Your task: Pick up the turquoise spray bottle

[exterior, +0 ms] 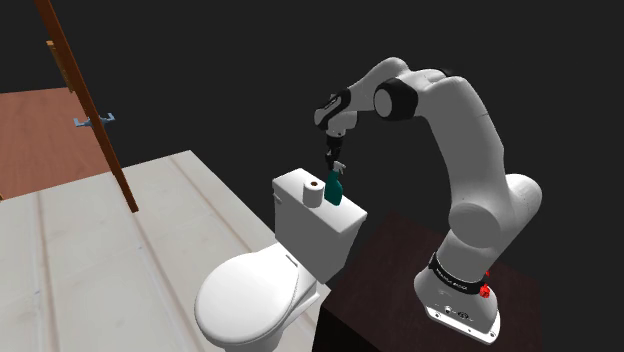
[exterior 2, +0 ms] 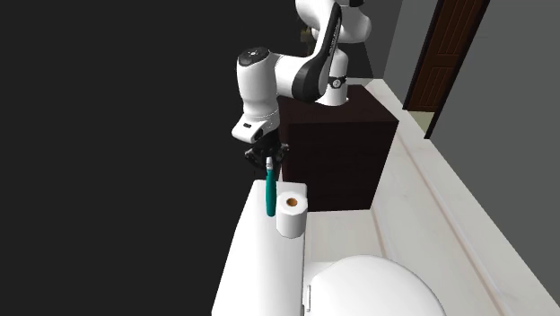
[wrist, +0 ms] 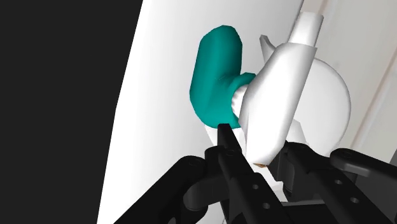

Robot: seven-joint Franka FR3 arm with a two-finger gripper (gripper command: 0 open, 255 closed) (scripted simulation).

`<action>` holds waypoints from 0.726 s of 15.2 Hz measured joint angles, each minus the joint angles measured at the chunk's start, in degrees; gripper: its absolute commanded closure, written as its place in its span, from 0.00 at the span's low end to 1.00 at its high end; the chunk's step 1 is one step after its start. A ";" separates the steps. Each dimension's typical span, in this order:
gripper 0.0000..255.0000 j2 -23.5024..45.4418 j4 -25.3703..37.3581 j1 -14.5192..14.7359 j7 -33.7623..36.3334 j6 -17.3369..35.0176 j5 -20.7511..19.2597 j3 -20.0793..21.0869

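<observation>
Shoulder view: toilet tank (exterior: 312, 238), spray bottle (exterior: 334, 191), floor (exterior: 90, 260)

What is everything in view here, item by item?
spray bottle: one, turquoise with white head, on the toilet tank
toilet paper roll: one, white, on the tank beside the bottle
toilet: one, white, lid down, on the floor
floor: one, pale planks
door: one, brown, second exterior view's upper right
stand: one, dark brown box, beside the toilet
arm: one, white, reaching over the tank
gripper: one, black, at the bottle's head
</observation>
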 measured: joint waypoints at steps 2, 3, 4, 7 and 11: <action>1.00 -0.73 0.23 0.04 0.10 -0.95 -0.20 -0.17; 1.00 -1.41 -0.11 0.11 0.10 -1.29 -0.31 -0.29; 1.00 -1.98 -0.29 0.23 0.21 -1.67 -0.42 -0.38; 1.00 -3.33 -0.25 0.40 0.41 -3.04 -0.75 -0.65; 1.00 -5.32 -0.57 0.64 0.61 -4.69 -1.19 -1.01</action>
